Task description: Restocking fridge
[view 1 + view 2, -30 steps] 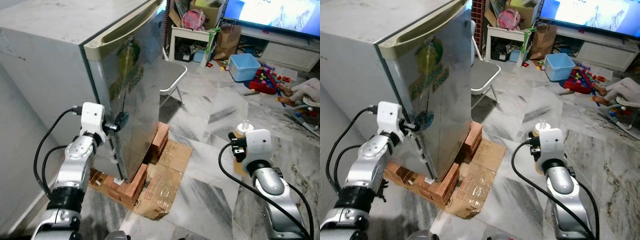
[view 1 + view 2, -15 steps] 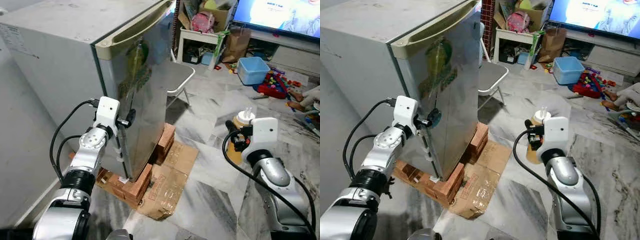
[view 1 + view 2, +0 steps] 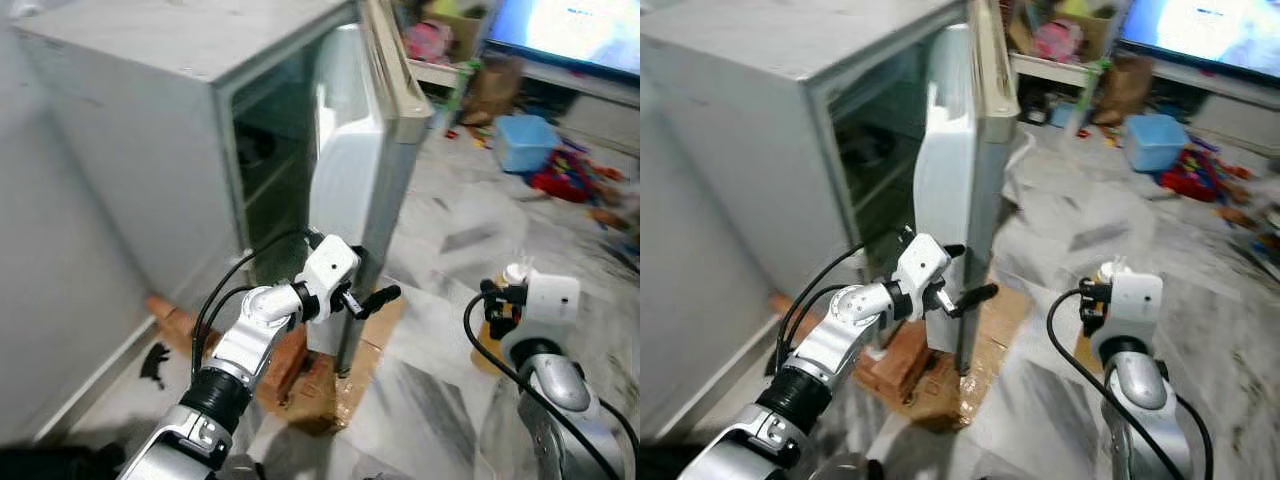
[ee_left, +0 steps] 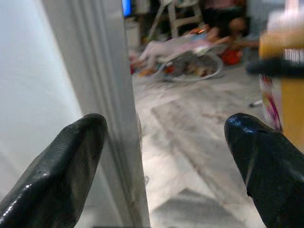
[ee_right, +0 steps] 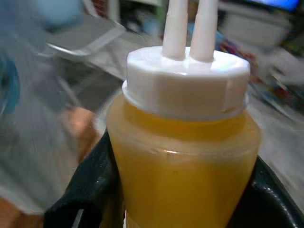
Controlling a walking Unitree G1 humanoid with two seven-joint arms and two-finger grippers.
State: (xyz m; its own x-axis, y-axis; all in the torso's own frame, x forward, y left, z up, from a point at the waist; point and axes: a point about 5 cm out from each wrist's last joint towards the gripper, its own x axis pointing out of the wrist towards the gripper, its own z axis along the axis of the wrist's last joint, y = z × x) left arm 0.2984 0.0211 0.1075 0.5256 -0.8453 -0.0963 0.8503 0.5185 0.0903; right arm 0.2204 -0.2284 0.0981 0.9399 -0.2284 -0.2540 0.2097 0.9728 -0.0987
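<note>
The grey fridge (image 3: 150, 110) stands with its door (image 3: 385, 150) swung open, white inner liner (image 3: 940, 170) facing the dark shelves. My left gripper (image 3: 966, 273) is open at the door's lower free edge. In the left wrist view the door edge (image 4: 111, 95) stands between the two fingertips (image 4: 52, 175), close to one of them. My right gripper (image 3: 497, 312) is shut on a yellow squeeze bottle (image 5: 183, 156) with a white twin-nozzle cap (image 5: 187, 80), held upright to the right of the door.
Red bricks (image 3: 290, 355) and flattened cardboard (image 3: 350, 370) lie under the fridge front. A blue bin (image 3: 525, 140), toys and a lit screen (image 3: 570, 30) are at the back right. Marble floor (image 3: 440, 230) spreads between door and bin.
The fridge door has gone from shut to partly open, with my left gripper following its edge outward. The camera has shifted. The right gripper still holds the bottle.
</note>
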